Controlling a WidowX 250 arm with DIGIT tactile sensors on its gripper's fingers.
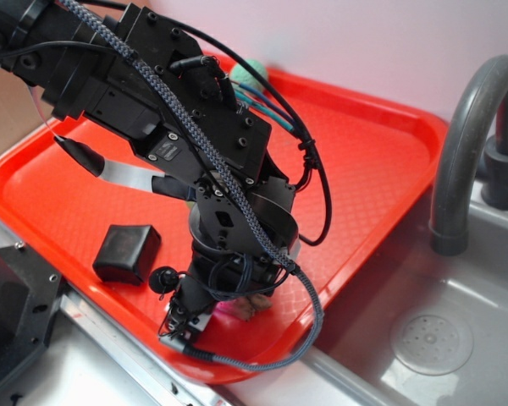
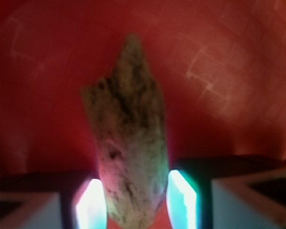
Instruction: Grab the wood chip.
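A red tray (image 1: 381, 161) sits beside a grey sink (image 1: 457, 338) with a dark faucet (image 1: 466, 144) at the right. The gripper (image 2: 135, 200) is down at the tray's near edge, its fingers close on either side of the wood chip (image 2: 126, 143), which lies on the tray floor; whether they press it is unclear. Reaching seems done; closing firmly and lifting remain. The tray rim is just beside, and a black box (image 1: 127, 252) lies near on the left; open tray lies far and right.
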